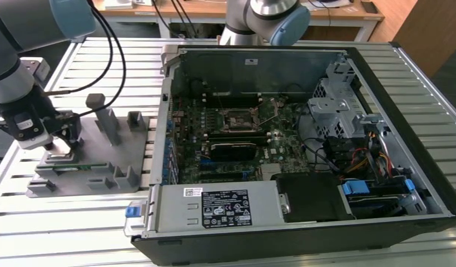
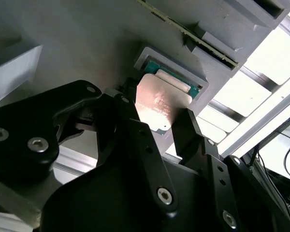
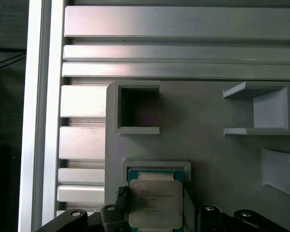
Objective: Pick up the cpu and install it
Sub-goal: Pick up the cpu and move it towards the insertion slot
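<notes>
Gripper (image 2: 157,116) seemingly clamping cpu (image 3: 154,203) at grey fixture (image 3: 208,145) — slatted aluminium table (image 1: 65,222).

A slatted aluminium surface (image 1: 79,222) spans the foreground. A wooden desk (image 1: 213,11) stands at twelve o'clock, a brown cabinet (image 1: 428,28) at two.

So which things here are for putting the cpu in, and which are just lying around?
For the job:
the cpu
the gripper at it
the grey holder under it
the socket in the open computer

Just lying about:
the green memory stick
the empty pocket
the coloured cables
</notes>
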Robot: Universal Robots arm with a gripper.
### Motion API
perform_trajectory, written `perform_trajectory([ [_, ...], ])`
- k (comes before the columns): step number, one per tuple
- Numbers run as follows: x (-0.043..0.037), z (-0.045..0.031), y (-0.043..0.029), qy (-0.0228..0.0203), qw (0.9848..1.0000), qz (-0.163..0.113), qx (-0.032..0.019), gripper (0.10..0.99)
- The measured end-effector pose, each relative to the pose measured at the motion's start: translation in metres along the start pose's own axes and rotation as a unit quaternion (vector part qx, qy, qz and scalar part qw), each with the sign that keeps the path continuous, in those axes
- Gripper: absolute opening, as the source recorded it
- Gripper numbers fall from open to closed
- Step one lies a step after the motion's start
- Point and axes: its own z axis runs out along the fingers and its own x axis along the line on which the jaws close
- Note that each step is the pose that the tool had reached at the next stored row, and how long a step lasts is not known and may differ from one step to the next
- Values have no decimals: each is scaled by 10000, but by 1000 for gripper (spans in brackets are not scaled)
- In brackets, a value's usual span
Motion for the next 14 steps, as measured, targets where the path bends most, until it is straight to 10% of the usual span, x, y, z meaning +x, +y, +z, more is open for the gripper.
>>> perform_trajectory([
  [14, 5, -280, 13, 0, 10000, -2, -44, 537],
])
